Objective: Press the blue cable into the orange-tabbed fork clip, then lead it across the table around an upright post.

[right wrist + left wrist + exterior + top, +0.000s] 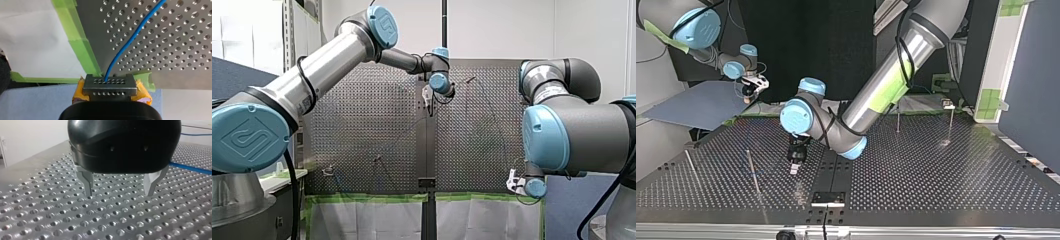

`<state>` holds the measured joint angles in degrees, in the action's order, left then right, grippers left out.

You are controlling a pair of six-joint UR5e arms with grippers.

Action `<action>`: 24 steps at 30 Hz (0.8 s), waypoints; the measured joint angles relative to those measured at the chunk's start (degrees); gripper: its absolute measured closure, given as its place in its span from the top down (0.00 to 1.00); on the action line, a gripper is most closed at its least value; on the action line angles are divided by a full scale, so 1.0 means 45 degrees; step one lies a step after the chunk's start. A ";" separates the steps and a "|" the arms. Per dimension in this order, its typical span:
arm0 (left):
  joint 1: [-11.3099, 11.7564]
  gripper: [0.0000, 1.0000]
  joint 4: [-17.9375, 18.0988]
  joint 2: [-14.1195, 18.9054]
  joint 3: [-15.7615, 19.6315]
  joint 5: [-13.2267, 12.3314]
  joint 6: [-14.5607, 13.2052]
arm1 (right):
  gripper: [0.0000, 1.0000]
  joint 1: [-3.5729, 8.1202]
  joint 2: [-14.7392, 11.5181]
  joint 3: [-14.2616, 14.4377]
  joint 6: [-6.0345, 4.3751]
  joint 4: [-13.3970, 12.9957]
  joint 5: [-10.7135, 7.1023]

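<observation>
The blue cable (130, 40) runs over the perforated table (175, 50) and ends between the yellow pads of my right gripper (110, 82), which is shut on it at the table's taped edge. In the top view my right gripper (751, 91) hangs at the far left edge. My left gripper (119, 193) is open just above the plate, its metal fingers (87, 182) with nothing between them; a stretch of the cable (192, 168) lies beside it. The top view shows my left gripper (796, 161) near the table's middle, next to an upright post (753, 172). A small clip (947, 103) stands at the far right; its colour is unclear.
More thin posts stand at the top view's left (692, 167) and far right (897, 120) (951, 125). Green tape (82, 47) lines the table's edge. A dark centre strip with a bracket (828, 197) splits the table. A grey board (696, 107) lies beyond the far left edge.
</observation>
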<state>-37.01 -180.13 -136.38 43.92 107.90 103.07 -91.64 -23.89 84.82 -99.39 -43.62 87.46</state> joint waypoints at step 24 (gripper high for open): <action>0.0060 1.00 -0.2381 0.0013 -0.0013 -0.0775 0.2693 | 0.00 0.0061 0.0003 -0.0157 -0.0151 0.0128 -0.0414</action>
<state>-36.74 -190.84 -136.32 43.86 104.42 115.19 -91.37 -23.88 84.12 -100.07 -43.04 85.60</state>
